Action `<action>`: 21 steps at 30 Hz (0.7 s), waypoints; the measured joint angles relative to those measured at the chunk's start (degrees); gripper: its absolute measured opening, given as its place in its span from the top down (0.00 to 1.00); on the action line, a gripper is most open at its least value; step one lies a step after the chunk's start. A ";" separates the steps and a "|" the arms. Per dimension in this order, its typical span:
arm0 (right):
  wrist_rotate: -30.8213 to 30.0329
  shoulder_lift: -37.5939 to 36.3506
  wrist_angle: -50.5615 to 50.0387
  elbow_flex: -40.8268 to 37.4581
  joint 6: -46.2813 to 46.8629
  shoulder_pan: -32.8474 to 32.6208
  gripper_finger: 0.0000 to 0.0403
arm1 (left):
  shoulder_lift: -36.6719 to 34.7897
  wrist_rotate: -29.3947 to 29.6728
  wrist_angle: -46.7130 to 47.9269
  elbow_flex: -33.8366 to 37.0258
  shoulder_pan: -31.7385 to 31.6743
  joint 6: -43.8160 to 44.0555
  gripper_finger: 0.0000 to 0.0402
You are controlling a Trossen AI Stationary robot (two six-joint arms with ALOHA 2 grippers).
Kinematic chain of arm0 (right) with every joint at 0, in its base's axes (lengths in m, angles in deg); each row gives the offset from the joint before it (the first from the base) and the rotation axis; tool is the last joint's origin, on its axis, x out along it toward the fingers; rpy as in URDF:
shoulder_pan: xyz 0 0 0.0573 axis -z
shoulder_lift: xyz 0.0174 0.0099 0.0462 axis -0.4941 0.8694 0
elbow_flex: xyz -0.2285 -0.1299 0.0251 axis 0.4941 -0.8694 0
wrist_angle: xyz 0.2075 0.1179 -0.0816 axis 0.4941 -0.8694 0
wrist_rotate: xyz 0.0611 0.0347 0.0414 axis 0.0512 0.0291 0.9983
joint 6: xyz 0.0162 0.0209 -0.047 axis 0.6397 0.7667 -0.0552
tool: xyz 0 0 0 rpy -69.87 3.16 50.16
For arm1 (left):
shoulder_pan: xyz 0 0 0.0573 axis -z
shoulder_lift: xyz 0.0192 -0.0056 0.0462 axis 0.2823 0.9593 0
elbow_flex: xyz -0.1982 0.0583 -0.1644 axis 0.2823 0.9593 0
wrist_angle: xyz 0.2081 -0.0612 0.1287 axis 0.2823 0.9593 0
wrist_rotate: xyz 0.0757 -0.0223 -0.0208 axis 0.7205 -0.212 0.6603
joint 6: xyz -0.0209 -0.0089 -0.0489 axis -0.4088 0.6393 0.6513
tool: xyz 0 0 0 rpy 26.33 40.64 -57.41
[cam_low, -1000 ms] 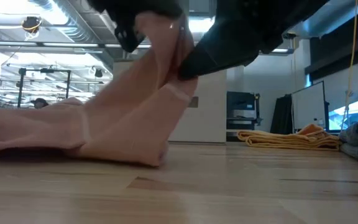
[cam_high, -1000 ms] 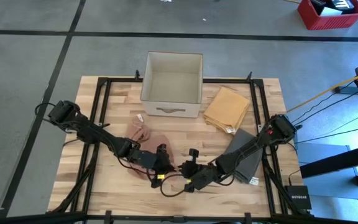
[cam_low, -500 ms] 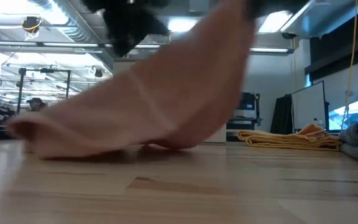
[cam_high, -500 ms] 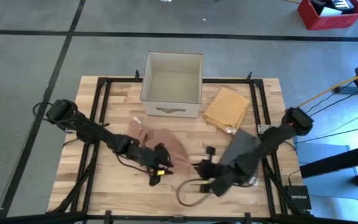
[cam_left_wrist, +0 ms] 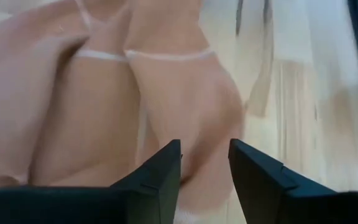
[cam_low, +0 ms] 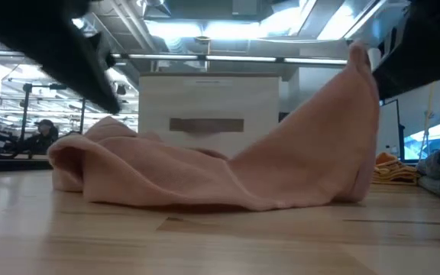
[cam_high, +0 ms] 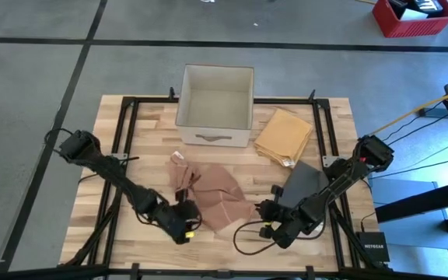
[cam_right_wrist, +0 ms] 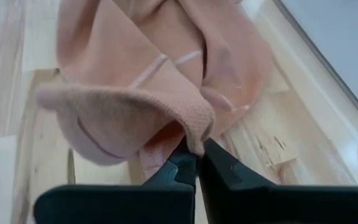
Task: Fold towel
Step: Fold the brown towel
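Observation:
A pink towel (cam_high: 212, 190) lies crumpled in the middle of the table, most of it resting on the wood. Its near right corner (cam_low: 361, 61) is drawn up to my right gripper (cam_high: 261, 211), which is shut on it. My left gripper (cam_high: 183, 226) stands open at the towel's near left edge. In the left wrist view the cloth (cam_left_wrist: 185, 106) shows past the gap between the fingers, and I cannot tell whether they touch it. In the low view the left arm is a dark shape at the upper left. My right gripper pinches a folded-over hem at the towel's near right corner (cam_right_wrist: 194, 134) between its two fingertips. It comes slanting down from the table's near right side. The corner is lifted off the wood, and the cloth slopes down from it to the rest, which lies on the table.
An open white box (cam_high: 215, 97) stands at the far edge behind the towel. A folded yellow towel (cam_high: 283, 136) and a grey one (cam_high: 306, 193) lie at the right. Bare wood stretches along the near edge and at the left.
My right gripper has carried its towel corner toward the table's right edge, spreading the bunched cloth out. The towel's left part has dropped from my left gripper onto the table. That gripper has drawn back toward the near left and sunk a little.

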 joint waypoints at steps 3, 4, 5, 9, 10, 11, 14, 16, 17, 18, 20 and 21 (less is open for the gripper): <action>0.00 0.09 0.07 -0.07 -0.02 0.53 0.97 | 1.51 0.32 1.54 -1.01 2.87 -0.30 0.70; 0.27 0.06 0.23 -0.05 -0.03 0.53 0.98 | 1.90 0.70 2.43 -1.60 3.89 0.17 0.71; 0.67 0.06 0.20 -0.05 -0.24 0.59 0.98 | 2.30 1.22 3.57 -2.17 4.85 0.80 0.72; 0.72 0.06 0.23 -0.05 -1.37 0.64 0.99 | 4.54 4.73 7.16 -2.71 7.74 3.02 0.75; 0.59 0.06 0.19 -0.05 -1.39 0.64 0.98 | 5.35 5.81 7.42 -2.71 8.05 3.11 0.76; 0.57 0.06 0.32 -0.05 -1.42 0.64 0.98 | 6.18 6.55 7.62 -2.71 8.21 3.07 0.76; 0.55 0.06 0.51 -0.05 -1.42 0.64 0.99 | 8.74 6.83 8.13 -2.71 7.70 3.15 0.77; 0.57 0.06 0.52 -0.05 -1.52 0.64 0.99 | 9.87 6.80 8.15 -2.71 6.85 3.49 0.77; 0.54 0.06 0.58 -0.05 -1.53 0.64 0.99 | 10.08 6.85 8.15 -2.71 6.24 3.23 0.77; 0.53 0.06 0.55 -0.05 -1.53 0.64 0.99 | 10.10 6.95 8.24 -2.71 5.44 3.11 0.77; 0.50 0.06 0.56 -0.05 -1.53 0.64 0.99 | 9.23 7.48 8.78 -2.71 3.49 3.14 0.77; 0.49 0.06 0.60 -0.05 -1.55 0.64 0.98 | 8.40 8.12 10.12 -2.97 2.33 2.99 0.77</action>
